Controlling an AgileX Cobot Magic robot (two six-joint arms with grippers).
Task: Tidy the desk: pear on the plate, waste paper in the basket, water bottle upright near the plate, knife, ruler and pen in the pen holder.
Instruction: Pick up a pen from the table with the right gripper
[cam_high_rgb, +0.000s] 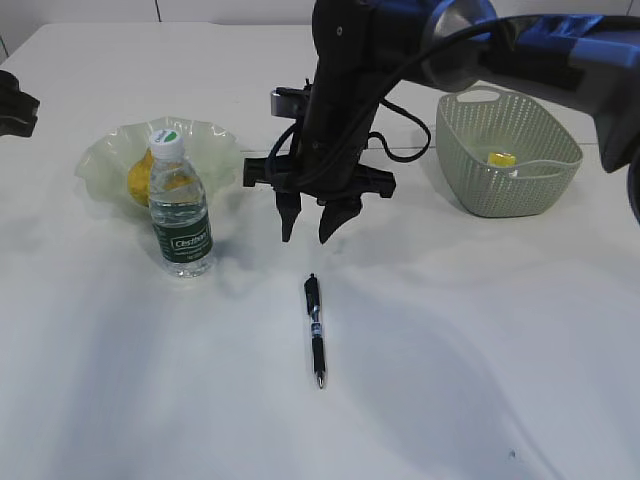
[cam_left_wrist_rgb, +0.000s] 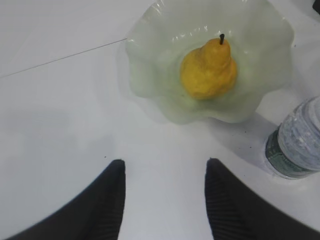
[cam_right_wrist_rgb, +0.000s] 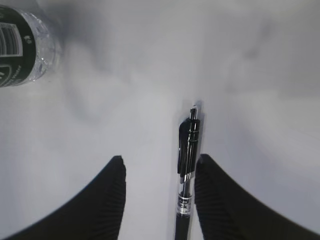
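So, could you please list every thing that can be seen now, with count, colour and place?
desk: one, white, under everything.
plate: one, pale green, back left.
pear: one, yellow-brown, on the plate.
water bottle: one, clear with green label and white cap, upright in front of the plate.
pen: one, black, lying in the middle of the desk.
basket: one, sage green, back right.
paper scrap: at least one, yellow, inside the basket.
right gripper: black fingers apart, above the pen's far end.
left gripper: black fingers apart, empty, near the plate.
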